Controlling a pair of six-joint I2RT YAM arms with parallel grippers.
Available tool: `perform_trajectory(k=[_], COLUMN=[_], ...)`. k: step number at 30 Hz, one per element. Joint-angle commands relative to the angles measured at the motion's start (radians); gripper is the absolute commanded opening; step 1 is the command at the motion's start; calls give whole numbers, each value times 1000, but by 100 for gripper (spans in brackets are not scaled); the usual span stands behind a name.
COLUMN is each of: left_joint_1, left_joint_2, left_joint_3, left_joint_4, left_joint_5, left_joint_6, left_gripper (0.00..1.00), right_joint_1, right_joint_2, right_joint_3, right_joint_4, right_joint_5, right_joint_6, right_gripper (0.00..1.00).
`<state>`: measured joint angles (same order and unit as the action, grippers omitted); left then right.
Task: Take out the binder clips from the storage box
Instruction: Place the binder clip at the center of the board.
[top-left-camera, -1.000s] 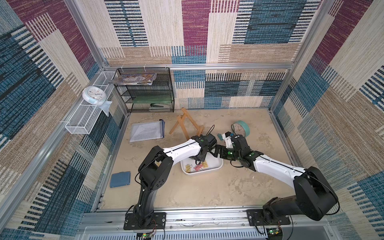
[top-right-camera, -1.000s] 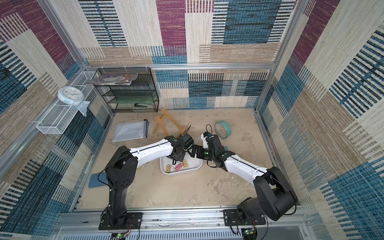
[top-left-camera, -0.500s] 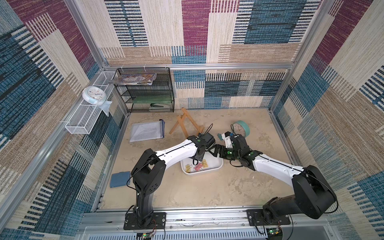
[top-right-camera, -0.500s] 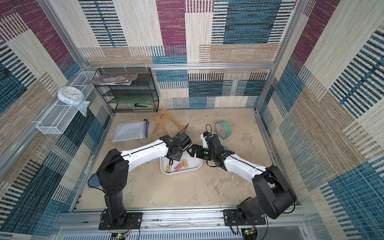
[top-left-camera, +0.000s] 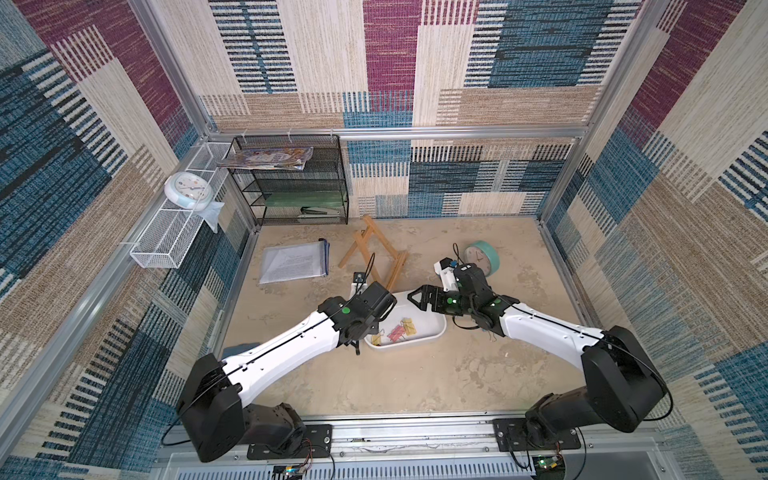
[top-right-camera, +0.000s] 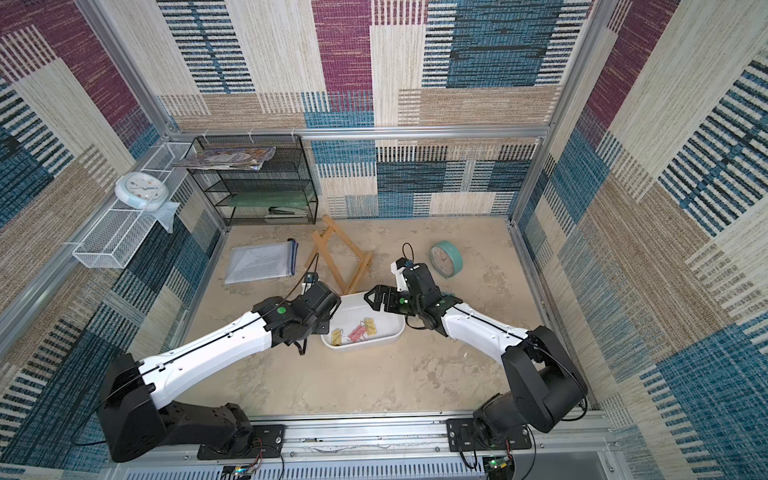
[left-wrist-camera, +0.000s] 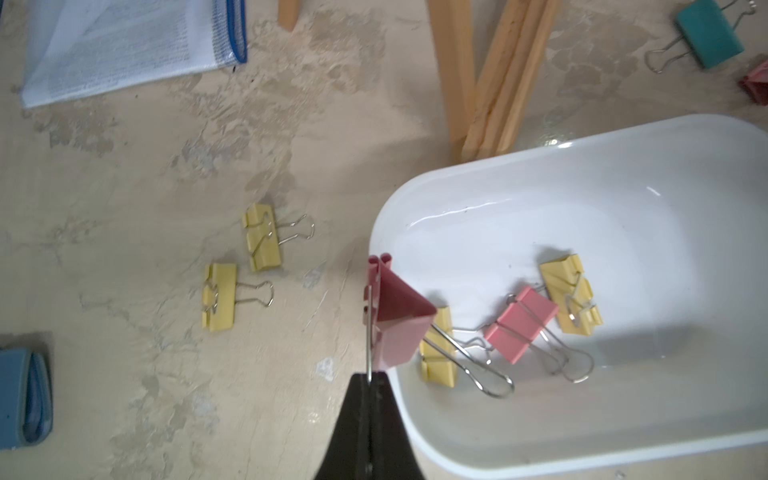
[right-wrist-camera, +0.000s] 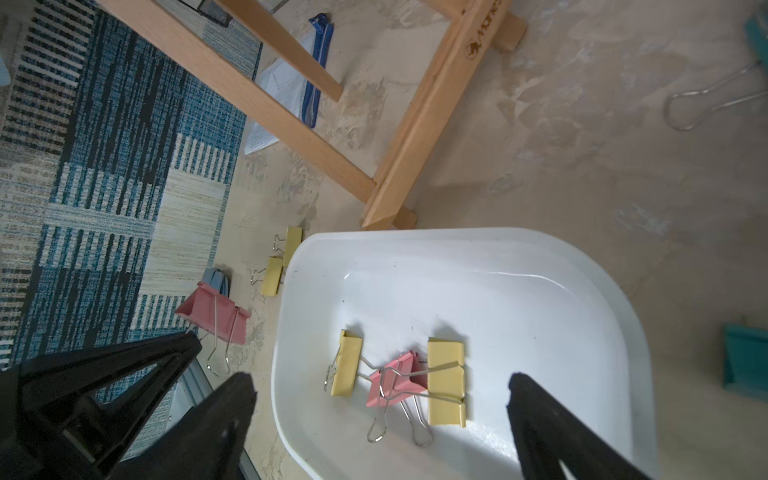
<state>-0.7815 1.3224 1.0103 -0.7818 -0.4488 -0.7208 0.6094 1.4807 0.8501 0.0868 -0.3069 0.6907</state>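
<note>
The left gripper (left-wrist-camera: 369, 384) is pulling back now. A second ago it was reaching in over the storage box (left-wrist-camera: 540, 199). Its fingers (left-wrist-camera: 361, 419) are squeezing fully together on one wire handle of the dark pink clip (left-wrist-camera: 399, 316), which is dangling right over the box's rim. That looks like another one coming out, with three binder clips (left-wrist-camera: 521, 324) left lying inside the box. The right gripper (right-wrist-camera: 376, 380) is hovering above the box, fingers (right-wrist-camera: 540, 424) spread wide, gripping nothing. The left wrist view is showing the pinch and two yellow clips (left-wrist-camera: 262, 237) just outside the box. In both top views the left arm (top-left-camera: 291, 345) is hiding all that.
</note>
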Motion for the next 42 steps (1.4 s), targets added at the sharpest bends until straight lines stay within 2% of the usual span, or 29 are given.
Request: perform_trajectory(k=[1,8,13,23,29,34,38,42], left_joint_1=[-1,2,49,86,103,114,119,119], left_joint_2=[-50,-87,-12,126,158,166,151,101], left_joint_3=[-58,-166,-196,-195,-199,-206,-204,-203], left_joint_4=[-90,-184,-181,-147,-150,-149,-150,-152], left_joint_5=[-56,-91,-50,-5,1,-1,-4,7], left_joint_6=[-128,-230,-211,-146,-117,-120,-121,-125], left_gripper=[0,0,0,0,8,27,35,39], right_joint_1=[29,73,82,87,91,103,122,147], right_joint_2=[29,86,101,114,123,124,144,199], right_joint_3=[48,127,145,161,161,157,164,202], right_joint_4=[-40,-93,-124,-149,-165,-150,-137,-152], right_joint_5=[23,54,63,54,40,-13,-41,-67], right_joint_6=[-35,-62,-79,-85,-88,-84,-81,-83], right_gripper=[99,98,97,97,96,85,75,64])
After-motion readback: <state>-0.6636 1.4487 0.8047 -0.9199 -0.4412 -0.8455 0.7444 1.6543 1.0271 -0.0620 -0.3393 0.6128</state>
